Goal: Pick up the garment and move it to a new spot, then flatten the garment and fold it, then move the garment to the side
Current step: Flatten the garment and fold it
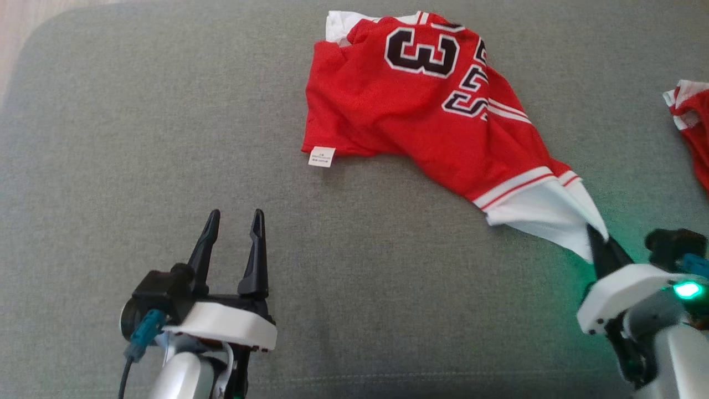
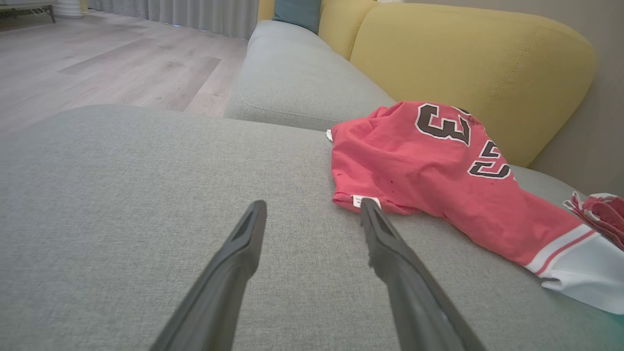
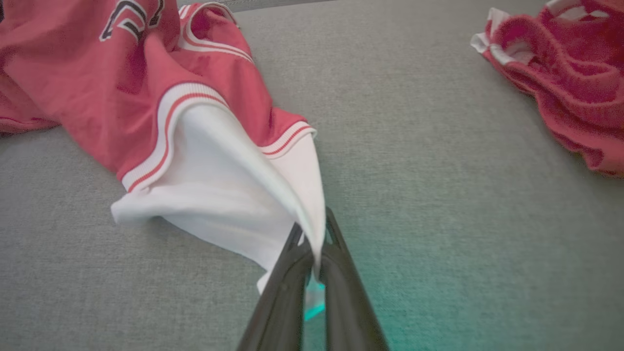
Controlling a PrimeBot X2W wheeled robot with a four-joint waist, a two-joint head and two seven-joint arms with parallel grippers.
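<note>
The garment [image 1: 410, 111] is a red jersey with black numbers and white trim, lying crumpled on the grey cushion [image 1: 138, 138]. Its white sleeve stretches toward the lower right. My right gripper [image 1: 597, 237] is shut on the tip of that white sleeve, and the right wrist view shows the white cloth [image 3: 229, 190] pinched between the closed fingers [image 3: 292, 273]. My left gripper [image 1: 234, 220] stands open at the lower left, well short of the garment. In the left wrist view its fingers [image 2: 390, 248] point at the garment's [image 2: 419, 165] hem and small white label.
A second red and white garment [image 1: 692, 127] lies at the right edge, also seen as a red heap [image 3: 565, 83] in the right wrist view. A yellow backrest [image 2: 463, 63] stands behind the garment. Wooden floor [image 2: 97, 63] lies beyond the cushion's left edge.
</note>
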